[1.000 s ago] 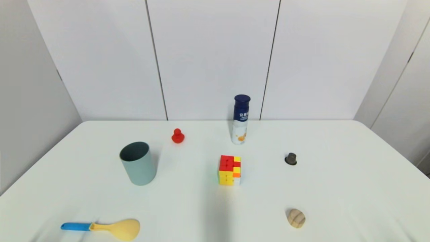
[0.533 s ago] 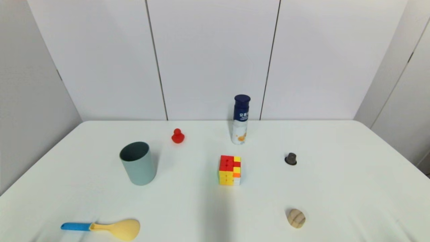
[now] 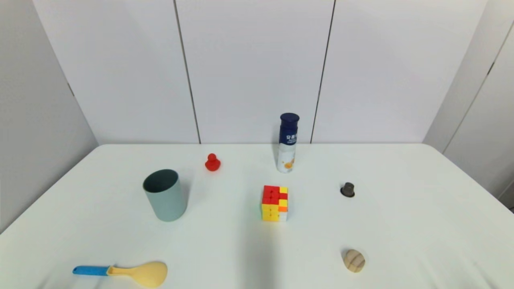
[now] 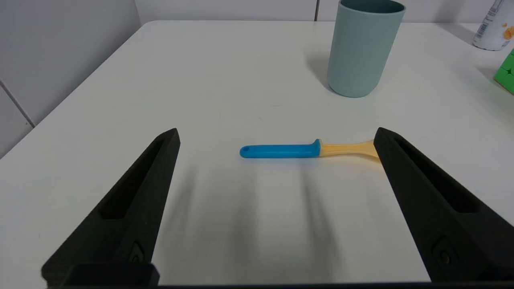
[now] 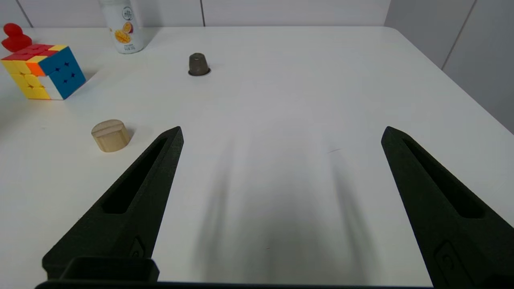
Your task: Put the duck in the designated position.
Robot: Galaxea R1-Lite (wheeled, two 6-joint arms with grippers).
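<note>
Head view: the duck (image 3: pixel 212 162), plain red with a round head on a wider body, stands far back on the desk (image 3: pixel 401 224), between cup (image 3: pixel 165 195) and bottle (image 3: pixel 288 143).

Left wrist view: left tool (image 4: pixel 277 134) released above a spoon (image 4: pixel 305 149).

Right wrist view: right tool (image 5: pixel 281 132) released, empty; duck (image 5: pixel 15 37) behind the cube (image 5: pixel 44 70).

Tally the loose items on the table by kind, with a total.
Toys: 2, the duck and the puzzle cube
Containers: 2, the cup and the bottle
Utensils: 1, the rice spoon
Small pieces: 2, the grey hat-shaped piece and the wooden block
Total: 7
</note>
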